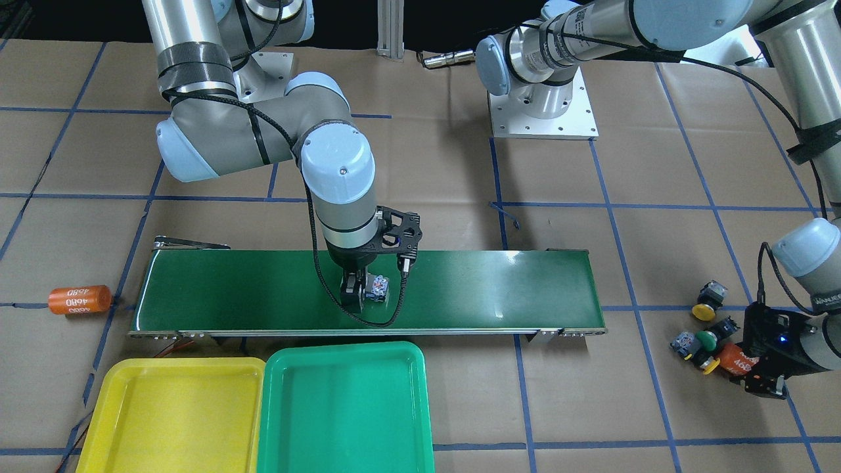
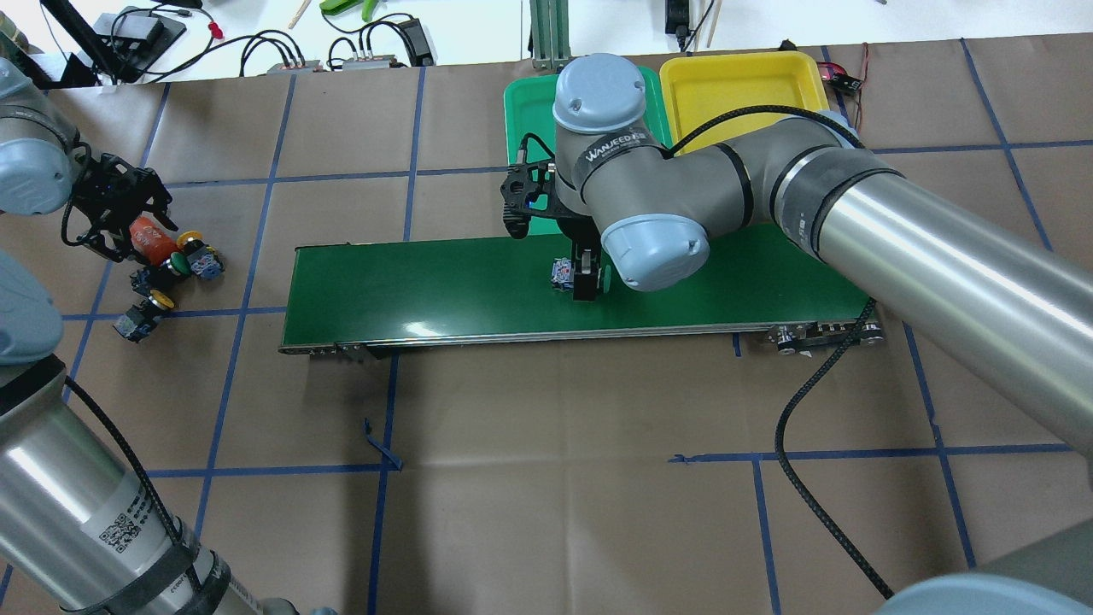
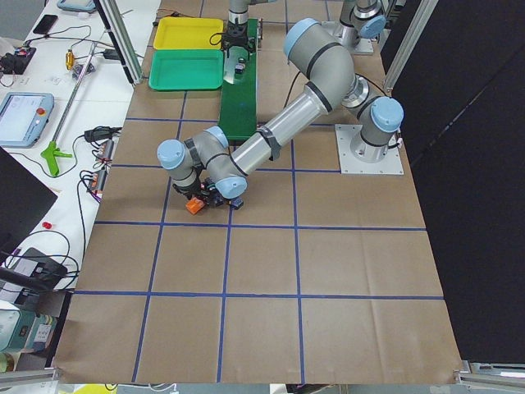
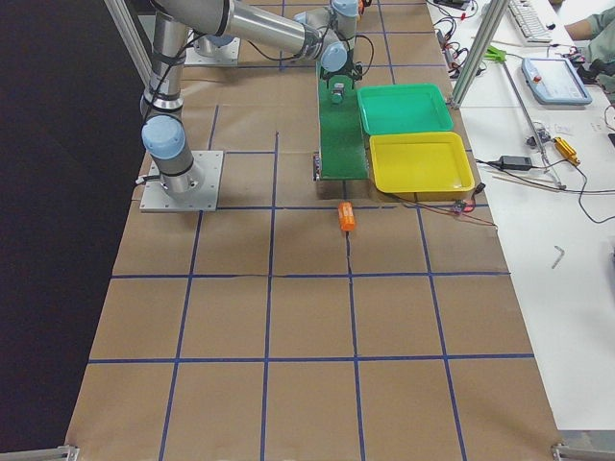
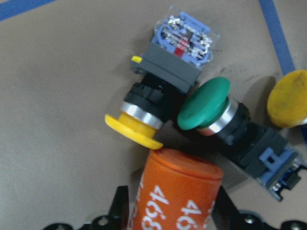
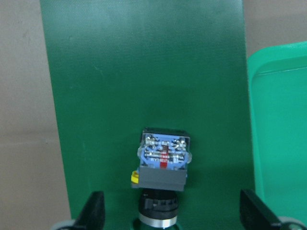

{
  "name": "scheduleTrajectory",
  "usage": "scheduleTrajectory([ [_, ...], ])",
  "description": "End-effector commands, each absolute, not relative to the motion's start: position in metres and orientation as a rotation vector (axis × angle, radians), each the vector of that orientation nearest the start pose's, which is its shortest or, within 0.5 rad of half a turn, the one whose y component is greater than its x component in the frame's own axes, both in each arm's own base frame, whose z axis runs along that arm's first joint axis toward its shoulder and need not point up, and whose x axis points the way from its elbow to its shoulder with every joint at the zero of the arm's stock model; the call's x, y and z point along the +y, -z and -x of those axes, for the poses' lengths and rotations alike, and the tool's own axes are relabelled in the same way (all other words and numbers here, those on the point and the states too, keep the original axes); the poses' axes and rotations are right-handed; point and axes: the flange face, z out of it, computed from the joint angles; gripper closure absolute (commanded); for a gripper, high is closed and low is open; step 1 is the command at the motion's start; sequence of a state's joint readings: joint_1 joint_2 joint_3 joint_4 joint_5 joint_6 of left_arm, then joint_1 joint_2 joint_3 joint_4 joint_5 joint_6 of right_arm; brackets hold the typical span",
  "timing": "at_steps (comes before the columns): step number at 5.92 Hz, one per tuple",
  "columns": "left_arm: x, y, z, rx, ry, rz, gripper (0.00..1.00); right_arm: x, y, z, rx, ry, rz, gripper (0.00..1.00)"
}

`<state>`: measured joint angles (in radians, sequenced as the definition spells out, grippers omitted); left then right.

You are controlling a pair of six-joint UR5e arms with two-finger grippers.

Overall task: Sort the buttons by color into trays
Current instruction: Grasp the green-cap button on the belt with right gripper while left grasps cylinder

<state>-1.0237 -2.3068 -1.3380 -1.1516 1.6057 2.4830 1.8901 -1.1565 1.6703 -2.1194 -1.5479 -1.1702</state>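
My right gripper is above the conveyor belt with its fingers spread wide on either side of a green-capped button that lies on its side; the fingers do not touch it. My left gripper is closing on an orange cylinder marked 4680. Right in front of it lie a yellow button, a green button and another yellow button. The yellow tray and the green tray sit side by side beyond the belt, both bare.
A second orange cylinder lies on the paper off the belt's end on my right side. The right arm's black cable trails over the table. Both arm bases are bolted behind the belt.
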Motion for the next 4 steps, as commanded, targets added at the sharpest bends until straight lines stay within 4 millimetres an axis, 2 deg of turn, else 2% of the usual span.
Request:
scheduleTrajectory([
  [1,-0.682,-0.196,-0.265,-1.784,0.075,2.512,1.0,-0.544,-0.246,-0.286,2.327,0.024,2.091,0.01],
  [2,-0.681,-0.217,-0.251,-1.85,0.079,2.483,1.0,-0.547,-0.242,-0.274,2.342,0.01,2.071,0.21],
  [3,-0.672,-0.252,-0.226,-1.889,0.088,2.422,1.0,-0.546,-0.249,-0.268,2.365,0.005,2.088,0.55],
  [4,-0.668,-0.274,-0.17,-1.971,0.101,2.342,1.0,-0.54,-0.259,-0.262,2.382,-0.016,2.122,0.78],
])
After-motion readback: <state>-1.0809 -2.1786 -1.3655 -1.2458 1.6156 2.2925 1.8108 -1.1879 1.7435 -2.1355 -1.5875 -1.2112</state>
